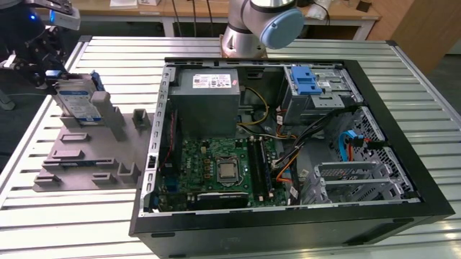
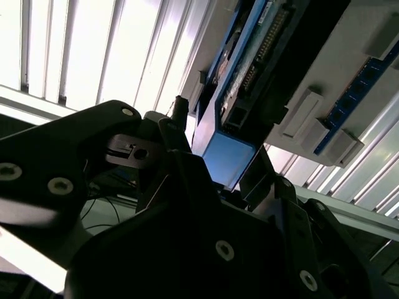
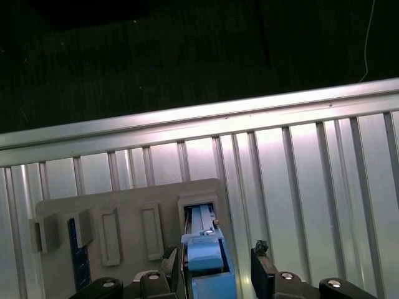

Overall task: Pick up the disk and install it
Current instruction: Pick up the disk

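The disk (image 1: 76, 100), a silver drive with a white-and-blue label in a blue carrier, stands on edge in a slot of the grey holder block (image 1: 83, 156) at the exterior view's left. My gripper (image 1: 52, 74) hangs at the disk's upper end. In the first wrist view the blue carrier end (image 3: 206, 263) lies between my two dark fingertips (image 3: 260, 256), with a gap showing on one side. In the second wrist view the same blue end (image 2: 227, 158) sits between the fingers. The gripper is open, straddling the disk.
An open computer case (image 1: 403, 178) lies on the slatted metal table (image 1: 65, 226), with a motherboard (image 1: 223, 170), a grey power supply (image 1: 209, 102) and a drive cage with a blue latch (image 1: 305, 81). The arm's base (image 1: 252, 27) stands behind the case. The holder block has several other slots.
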Controlling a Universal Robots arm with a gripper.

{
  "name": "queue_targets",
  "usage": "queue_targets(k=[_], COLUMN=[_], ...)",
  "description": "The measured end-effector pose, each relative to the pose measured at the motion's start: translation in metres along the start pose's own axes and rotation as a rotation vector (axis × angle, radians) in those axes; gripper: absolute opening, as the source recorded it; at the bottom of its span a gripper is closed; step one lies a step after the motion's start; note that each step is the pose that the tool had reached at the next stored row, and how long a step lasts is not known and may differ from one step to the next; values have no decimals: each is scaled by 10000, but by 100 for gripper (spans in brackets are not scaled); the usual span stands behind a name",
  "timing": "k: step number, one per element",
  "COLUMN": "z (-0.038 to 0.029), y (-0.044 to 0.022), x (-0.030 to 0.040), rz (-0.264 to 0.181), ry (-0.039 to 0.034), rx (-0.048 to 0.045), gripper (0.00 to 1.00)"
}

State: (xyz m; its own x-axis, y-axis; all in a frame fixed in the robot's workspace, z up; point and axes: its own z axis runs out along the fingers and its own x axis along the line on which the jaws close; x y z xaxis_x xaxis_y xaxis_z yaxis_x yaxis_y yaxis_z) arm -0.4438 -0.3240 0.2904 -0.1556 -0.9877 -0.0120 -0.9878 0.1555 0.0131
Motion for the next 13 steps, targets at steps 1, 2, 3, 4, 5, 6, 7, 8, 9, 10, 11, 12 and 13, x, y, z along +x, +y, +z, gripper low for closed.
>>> queue_targets(k=[1, 2, 3, 4, 5, 6, 7, 8, 9, 10, 11, 12, 13], z=[4, 6, 8, 10, 11, 12, 13, 14, 14, 15, 15, 15, 16], y=[0, 0, 1, 2, 3, 3, 3, 3, 3, 3, 3, 3, 3], x=[2, 6, 11, 15, 15, 16, 17, 18, 18, 18, 18, 18, 18], rz=[0, -3, -5, -6, -6, -7, -7, -8, -8, -8, -8, -8, -8], ry=[-1, 0, -1, -1, -1, -1, -1, -1, 0, 0, 0, 0, 0], rx=[1, 1, 1, 1, 1, 2, 2, 1, 0, 0, 0, 0, 1], gripper=[58, 58, 58, 58, 58, 58, 58, 58, 58, 56, 56, 50, 50])
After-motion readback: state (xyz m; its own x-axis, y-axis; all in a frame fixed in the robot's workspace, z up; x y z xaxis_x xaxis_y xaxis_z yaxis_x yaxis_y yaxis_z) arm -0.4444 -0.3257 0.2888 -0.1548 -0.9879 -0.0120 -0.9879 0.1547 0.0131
